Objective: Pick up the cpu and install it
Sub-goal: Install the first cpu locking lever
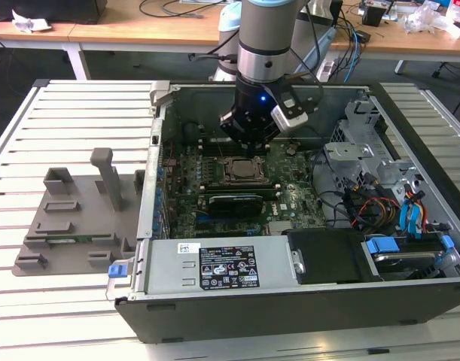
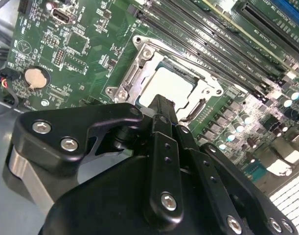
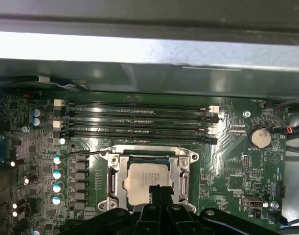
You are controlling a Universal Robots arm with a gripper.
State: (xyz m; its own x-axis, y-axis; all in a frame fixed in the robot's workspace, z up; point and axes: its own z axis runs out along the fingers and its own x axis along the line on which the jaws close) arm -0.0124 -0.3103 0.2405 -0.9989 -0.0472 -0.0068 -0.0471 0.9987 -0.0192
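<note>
Cpu [image 3: 145, 182] sits in socket [image 3: 112, 182]; pincer [image 3: 158, 192] pressed together, empty, tip over its far side. Best: keep vertical, light pressure, check flush seating.

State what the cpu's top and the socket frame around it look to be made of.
cpu: top looks like matte silver-grey metal, reflecting light softly and evenly. Socket frame: seemingly bright bare metal, with shiny glints along its rim; a stamped plate, likely steel. The gripper hangs just above the cpu.

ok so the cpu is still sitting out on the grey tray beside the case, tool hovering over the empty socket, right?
Not quite. The cpu already lies in the socket, as both wrist views show, not on the grey tray. The tool does hover just over the socket.
</note>
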